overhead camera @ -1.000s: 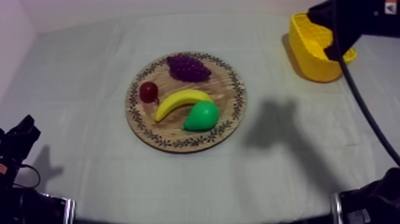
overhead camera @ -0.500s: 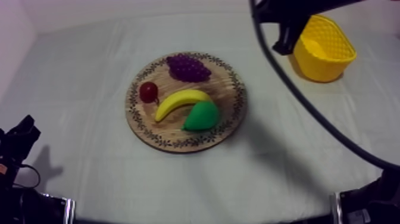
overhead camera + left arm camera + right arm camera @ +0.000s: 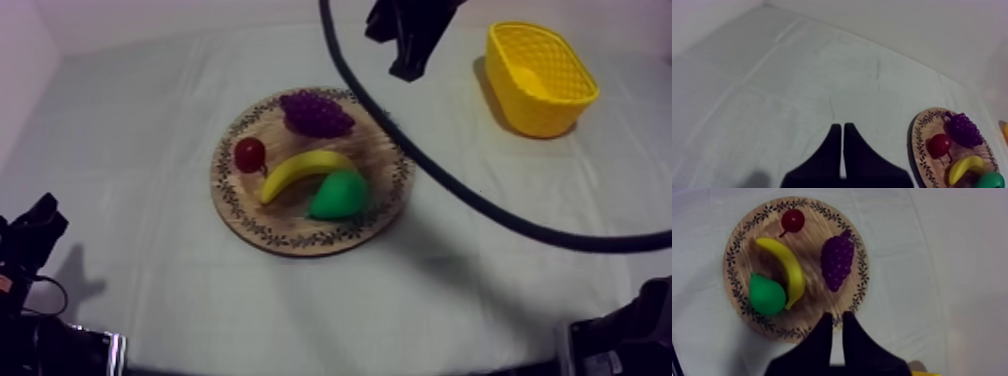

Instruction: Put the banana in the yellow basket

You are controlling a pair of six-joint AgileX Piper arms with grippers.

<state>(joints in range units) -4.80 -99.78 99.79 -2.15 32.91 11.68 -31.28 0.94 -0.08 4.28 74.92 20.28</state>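
On the wooden board: the banana lies across the middle, curved, not gripped by anything.
Banana neighbours: pear against the inner side of its curve, touching or nearly so; grapes on the far side of it, apart; small red fruit just beside one tip.
Board position: flat on the grey-white cloth, about the centre of the table.
Yellow basket: upright at the far right of the table, well apart from the board; nothing can be seen inside it from the top view.
Right gripper: slightly open and empty, its two black fingers a little apart, as a narrow wedge with a thin slit between them.
Right gripper position: held above the table; in its own wrist view the fingertips point at the board's patterned rim on the side near the grapes. In the top view it hangs beyond the board, between the grapes and the basket, touching neither.
Left gripper: clenched on nothing, fingers pressed together.
Left gripper position: low at the left side of the table, over bare cloth, well apart from the board.
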